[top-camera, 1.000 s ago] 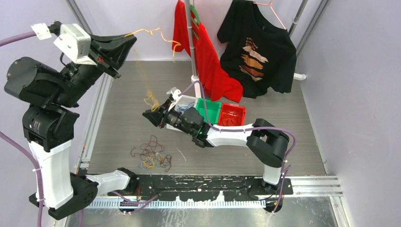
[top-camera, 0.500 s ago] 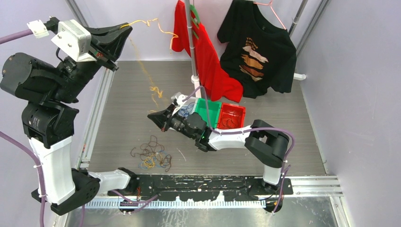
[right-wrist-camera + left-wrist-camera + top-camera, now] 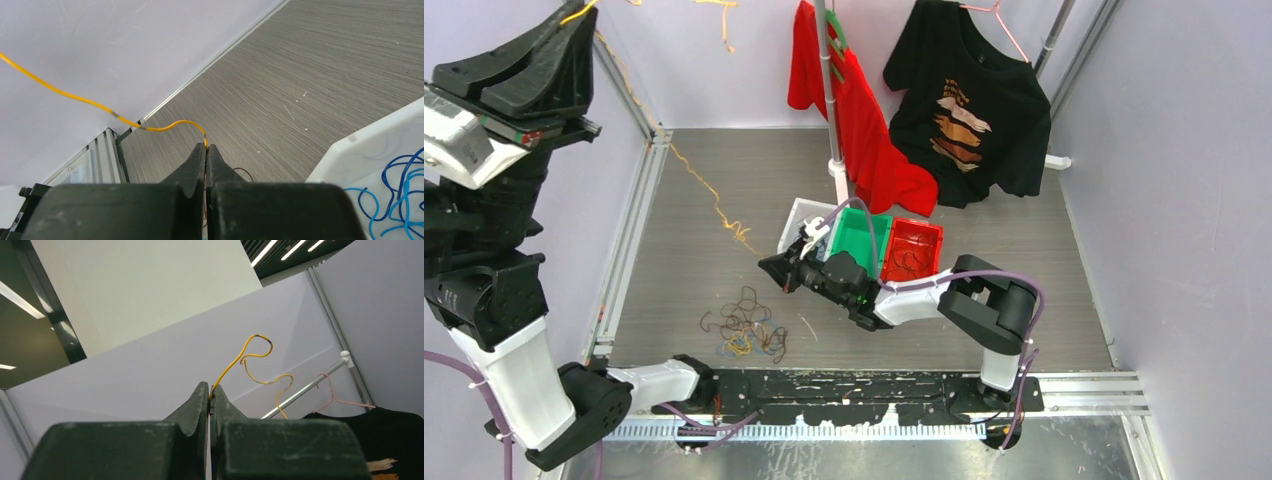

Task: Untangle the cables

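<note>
Left claw [image 3: 208, 396]: fully closed, tips pinching the yellow cable [image 3: 234, 360]; raised high beside the left wall. Past the tips: loose free curls of the same strand.

Right claw [image 3: 206, 149]: fully closed, tips pinching the yellow cable further along; low over the counter [image 3: 684, 250], just beside the white bin [image 3: 350, 160].

Between the two claws: one sloping yellow strand, high at the left, low at the right.

Inside the white bin: blue cables [image 3: 400, 175]. Next in the row: green bin [image 3: 864, 235], then red bin [image 3: 914, 245].

Near the front edge of the counter: tangled pile of cables [image 3: 744, 325] in brown, yellow and blue, well apart from both claws.
</note>
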`<move>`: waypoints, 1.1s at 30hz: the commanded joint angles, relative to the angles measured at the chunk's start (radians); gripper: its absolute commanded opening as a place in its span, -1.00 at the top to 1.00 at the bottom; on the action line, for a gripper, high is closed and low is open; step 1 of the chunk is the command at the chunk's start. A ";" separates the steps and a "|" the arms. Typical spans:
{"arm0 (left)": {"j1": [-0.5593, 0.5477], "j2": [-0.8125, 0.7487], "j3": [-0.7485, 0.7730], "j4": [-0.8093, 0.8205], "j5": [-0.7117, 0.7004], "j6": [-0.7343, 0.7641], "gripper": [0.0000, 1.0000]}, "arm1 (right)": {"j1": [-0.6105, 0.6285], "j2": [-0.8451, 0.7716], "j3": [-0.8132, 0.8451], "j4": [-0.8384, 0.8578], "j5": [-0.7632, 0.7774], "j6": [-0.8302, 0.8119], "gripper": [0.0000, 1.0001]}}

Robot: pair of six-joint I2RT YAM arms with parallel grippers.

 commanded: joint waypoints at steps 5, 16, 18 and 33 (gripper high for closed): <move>-0.003 0.024 0.022 0.258 -0.077 0.170 1.00 | 0.003 -0.067 -0.027 0.063 0.047 0.005 0.98; -0.002 0.174 0.264 0.385 -0.107 0.384 1.00 | 0.003 -0.159 -0.213 0.074 0.120 0.036 0.98; -0.002 0.116 0.150 0.347 -0.092 0.360 1.00 | 0.002 -0.196 -0.212 0.061 0.123 0.038 0.98; -0.003 -0.214 -0.445 -0.078 0.064 0.264 1.00 | -0.187 -0.523 0.054 -0.732 0.053 0.163 0.98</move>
